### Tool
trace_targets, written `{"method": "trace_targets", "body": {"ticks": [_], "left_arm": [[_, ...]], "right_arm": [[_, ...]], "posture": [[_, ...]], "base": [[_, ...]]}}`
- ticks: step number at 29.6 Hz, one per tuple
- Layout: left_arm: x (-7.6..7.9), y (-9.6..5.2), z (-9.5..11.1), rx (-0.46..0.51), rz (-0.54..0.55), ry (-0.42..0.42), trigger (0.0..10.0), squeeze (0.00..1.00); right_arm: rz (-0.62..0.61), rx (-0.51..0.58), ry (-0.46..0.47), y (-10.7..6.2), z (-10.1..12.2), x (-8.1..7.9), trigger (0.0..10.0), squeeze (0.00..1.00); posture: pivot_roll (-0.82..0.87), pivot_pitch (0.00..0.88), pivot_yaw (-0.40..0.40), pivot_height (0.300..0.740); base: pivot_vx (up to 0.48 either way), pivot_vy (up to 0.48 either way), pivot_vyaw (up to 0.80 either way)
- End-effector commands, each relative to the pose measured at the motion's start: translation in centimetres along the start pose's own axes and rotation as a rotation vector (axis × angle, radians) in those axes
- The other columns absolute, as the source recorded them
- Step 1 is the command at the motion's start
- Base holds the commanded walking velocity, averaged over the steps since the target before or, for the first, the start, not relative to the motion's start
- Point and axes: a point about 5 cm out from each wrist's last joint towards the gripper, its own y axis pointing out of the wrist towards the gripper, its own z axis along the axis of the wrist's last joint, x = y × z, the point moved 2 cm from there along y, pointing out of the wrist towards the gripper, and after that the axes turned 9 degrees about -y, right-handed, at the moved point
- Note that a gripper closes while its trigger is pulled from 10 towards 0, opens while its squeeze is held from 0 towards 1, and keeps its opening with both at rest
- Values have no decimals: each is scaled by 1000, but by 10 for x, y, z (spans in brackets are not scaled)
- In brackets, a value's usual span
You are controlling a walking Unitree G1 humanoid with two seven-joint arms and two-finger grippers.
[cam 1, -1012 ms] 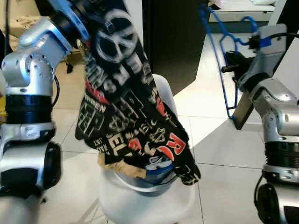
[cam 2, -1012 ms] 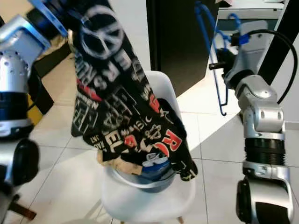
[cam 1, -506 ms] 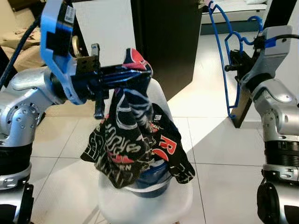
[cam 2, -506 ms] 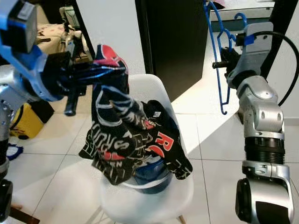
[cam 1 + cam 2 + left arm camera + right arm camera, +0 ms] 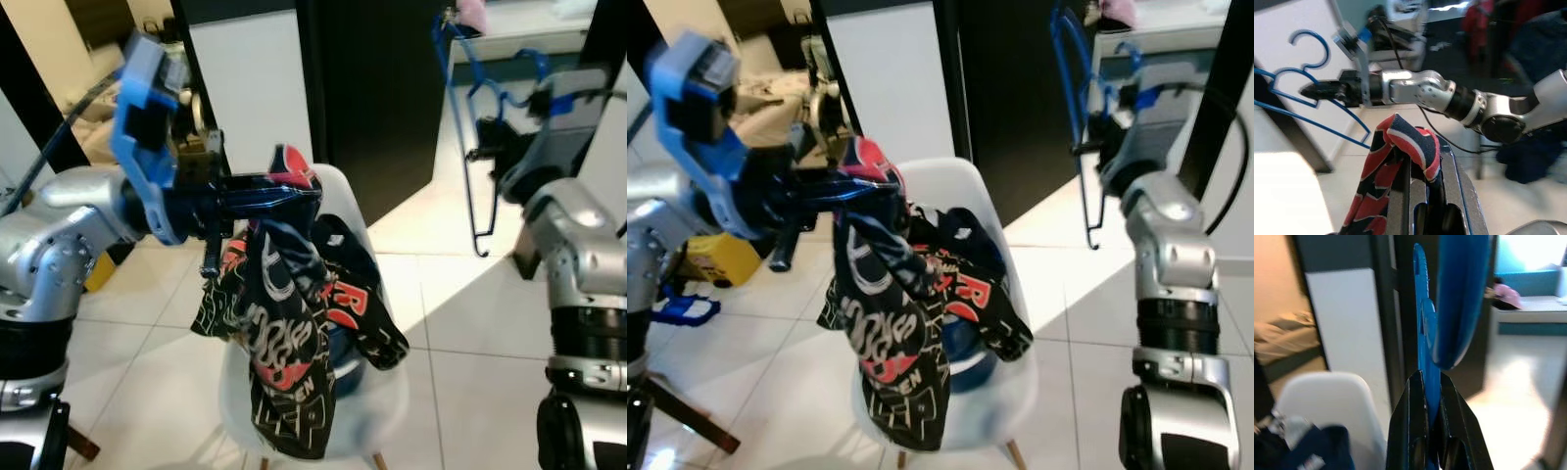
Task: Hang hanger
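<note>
My left gripper [image 5: 299,186] is shut on a black, red and white printed garment [image 5: 284,343], gripper [image 5: 1418,161] and cloth [image 5: 1400,142] held above a white chair [image 5: 392,392]. The cloth hangs from the fingers down over the seat and front of the chair. At the upper right my right gripper [image 5: 480,154] is shut on a blue wire hanger [image 5: 475,108], held upright in the air. In the right wrist view the hanger [image 5: 1422,313] sits pinched between the black fingers [image 5: 1405,426].
A blue object [image 5: 960,348] lies on the chair seat under the cloth. A dark door [image 5: 372,88] stands behind the chair, a white panel [image 5: 250,88] beside it. A yellow item [image 5: 720,259] sits on the tiled floor at left.
The left arm has swung down from high up, bringing the garment low over the chair, then eased back. The view has shifted. The right gripper still holds the hanger up.
</note>
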Motion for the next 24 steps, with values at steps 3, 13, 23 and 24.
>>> {"method": "trace_targets", "body": {"ticks": [3, 13, 23, 24], "left_arm": [[0, -5, -4, -19, 2, -14, 10000, 0], [13, 5, -13, -36, -106, -53, 10000, 0], [22, 8, 1, 24, -193, -40, 10000, 0], [22, 8, 4, 31, -202, -34, 10000, 0]], "right_arm": [[21, 14, -5, 1, 4, -5, 10000, 0], [17, -1, -16, -1, 1, -3, 10000, 0], [19, -3, -20, -3, 2, 0, 10000, 0], [19, -3, -21, -3, 1, 0, 10000, 0]], "posture": [[-45, 0, 89, 740], [-51, 0, 89, 740], [-55, 0, 91, 740], [-56, 0, 91, 740]], "base": [[-319, 0, -800], [-313, 0, -800], [-320, 0, -800], [-319, 0, -800]]}}
